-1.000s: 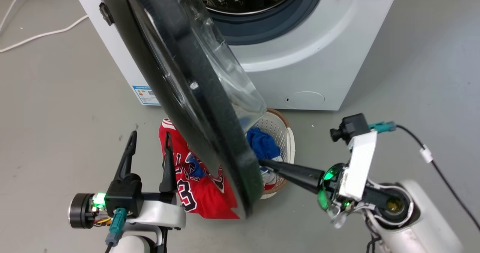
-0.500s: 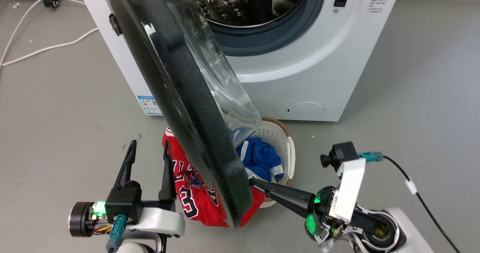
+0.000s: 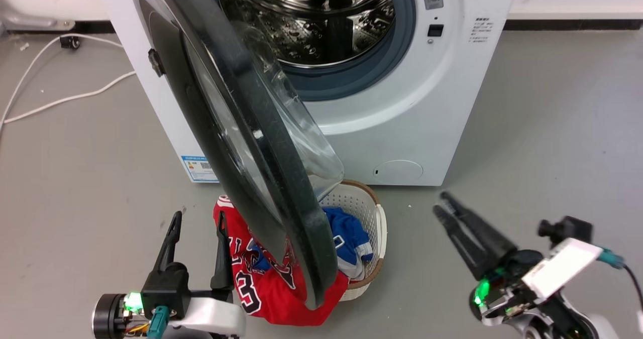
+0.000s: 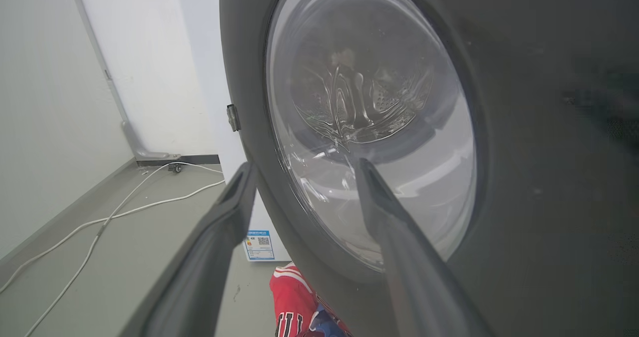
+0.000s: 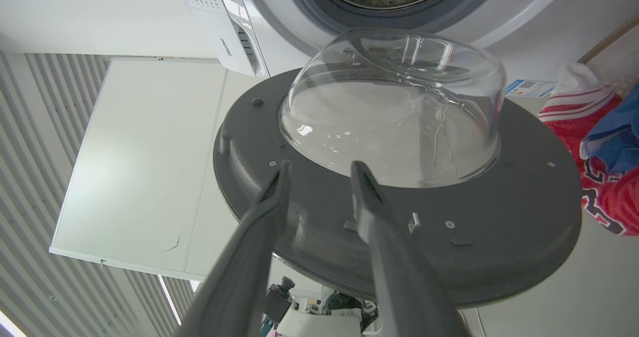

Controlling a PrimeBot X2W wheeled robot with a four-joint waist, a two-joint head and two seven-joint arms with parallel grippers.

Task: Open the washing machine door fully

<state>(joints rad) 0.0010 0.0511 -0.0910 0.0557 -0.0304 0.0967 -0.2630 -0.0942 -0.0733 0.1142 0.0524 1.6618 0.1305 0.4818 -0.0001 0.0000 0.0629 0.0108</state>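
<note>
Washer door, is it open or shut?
Open. The door stands swung out from the washer, its edge toward the camera, and the steel drum is bared.

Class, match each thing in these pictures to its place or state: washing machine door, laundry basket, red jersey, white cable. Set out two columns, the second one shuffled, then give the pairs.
Things
1. washing machine door
2. laundry basket
3. red jersey
4. white cable

Places or states
A. lying on the floor, left of the washing machine
B. at the basket's left side, partly hidden by the door
C. standing open, away from the drum opening
D. on the floor in front of the machine, below the door's lower edge

Pairs: 1-C, 2-D, 3-B, 4-A
</note>
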